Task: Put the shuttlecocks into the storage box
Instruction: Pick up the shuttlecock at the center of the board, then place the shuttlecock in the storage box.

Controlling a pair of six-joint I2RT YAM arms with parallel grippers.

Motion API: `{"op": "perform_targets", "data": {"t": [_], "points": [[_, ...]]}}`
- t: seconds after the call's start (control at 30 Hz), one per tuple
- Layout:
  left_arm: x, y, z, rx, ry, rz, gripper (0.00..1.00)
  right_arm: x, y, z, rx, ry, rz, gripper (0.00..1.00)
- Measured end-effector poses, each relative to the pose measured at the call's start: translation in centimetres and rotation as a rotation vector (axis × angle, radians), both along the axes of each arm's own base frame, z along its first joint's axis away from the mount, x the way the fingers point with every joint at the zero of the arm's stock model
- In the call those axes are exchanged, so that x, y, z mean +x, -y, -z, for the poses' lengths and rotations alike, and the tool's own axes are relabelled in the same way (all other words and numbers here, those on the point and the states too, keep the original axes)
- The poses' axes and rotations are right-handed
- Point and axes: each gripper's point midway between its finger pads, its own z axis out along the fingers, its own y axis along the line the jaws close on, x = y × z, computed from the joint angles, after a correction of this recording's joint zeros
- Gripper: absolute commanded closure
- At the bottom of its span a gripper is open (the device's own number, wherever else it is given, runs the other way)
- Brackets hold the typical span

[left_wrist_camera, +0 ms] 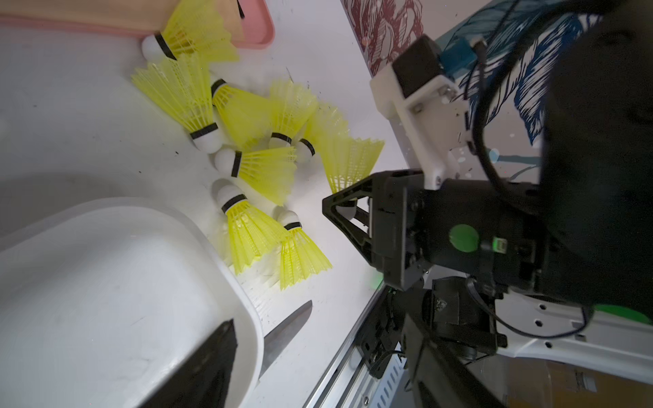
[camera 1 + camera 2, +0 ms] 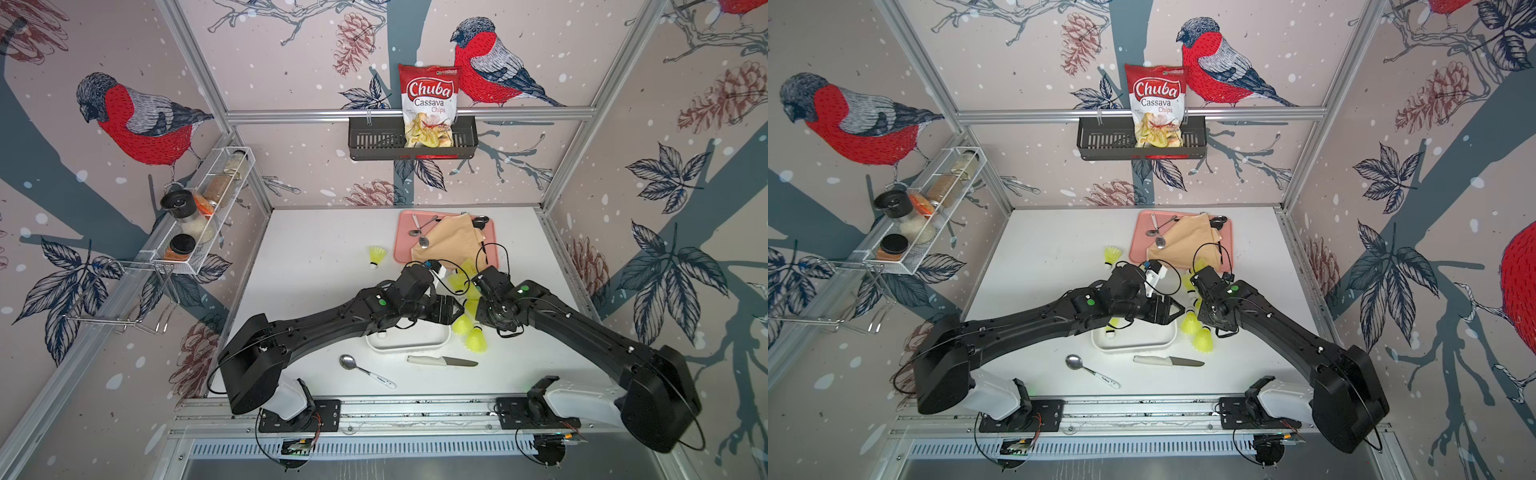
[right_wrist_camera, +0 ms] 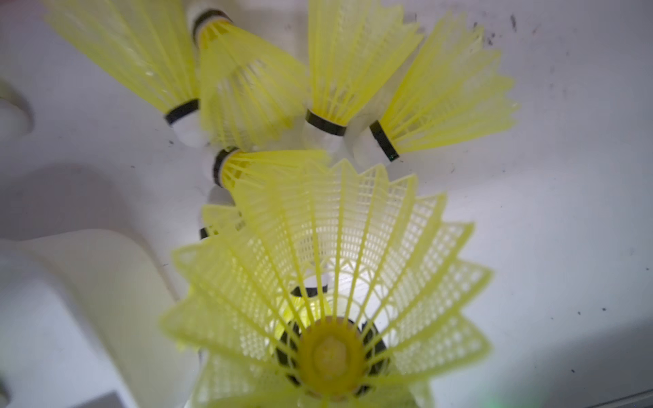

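Note:
My right gripper is shut on the white tip of one shuttlecock. Its yellow skirt fills the right wrist view, held just above a heap of several shuttlecocks on the table. In both top views that heap lies right of the white storage box. A shuttlecock lies inside the box, mostly under my left arm. Another shuttlecock lies alone farther back. My left gripper is open and empty over the box's right end, with one dark finger above the rim.
A knife and a spoon lie in front of the box. A pink tray with a tan cloth and spoons sits at the back. A black basket with a chips bag and a wire spice rack hang on the walls.

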Motion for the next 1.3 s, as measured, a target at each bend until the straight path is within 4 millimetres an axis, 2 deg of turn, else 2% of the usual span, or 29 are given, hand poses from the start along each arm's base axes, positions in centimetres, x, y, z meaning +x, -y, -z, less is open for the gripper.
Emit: {"op": "perform_targets", "data": {"t": [0.07, 0.2, 0.4, 0.53, 0.73, 0.87, 1.0, 1.3], "points": [[0.9, -1.4, -0.9, -0.011, 0.022, -0.050, 0.23, 0.4, -1.4, -1.9, 0.017, 0.038, -0.030, 0.79], [1.8, -4.2, -2.2, -0.025, 0.056, -0.125, 0.23, 0.1, -4.8, -3.4, 0.026, 0.044, -0.133, 0.79], [1.3, -8.8, -2.2, 0.002, 0.067, -0.228, 0.23, -2.6, -11.2, -2.0, 0.044, -0.043, -0.324, 0.79], [0.3, -12.1, -1.0, 0.034, 0.052, -0.305, 0.22, -4.1, -13.5, -0.1, 0.049, -0.114, -0.387, 0.79], [-1.2, -15.7, 0.9, 0.064, -0.004, -0.402, 0.22, -3.9, -15.4, 2.2, 0.049, -0.178, -0.395, 0.79], [-1.6, -17.3, 2.4, 0.103, -0.040, -0.450, 0.22, -3.6, -15.7, 3.8, 0.035, -0.218, -0.399, 0.79], [-1.6, -17.7, 3.2, 0.119, -0.070, -0.469, 0.22, -3.3, -15.4, 4.8, 0.021, -0.243, -0.385, 0.79], [-1.9, -16.9, 4.8, 0.156, -0.129, -0.435, 0.22, -2.4, -15.4, 6.1, -0.002, -0.272, -0.367, 0.78]]}}
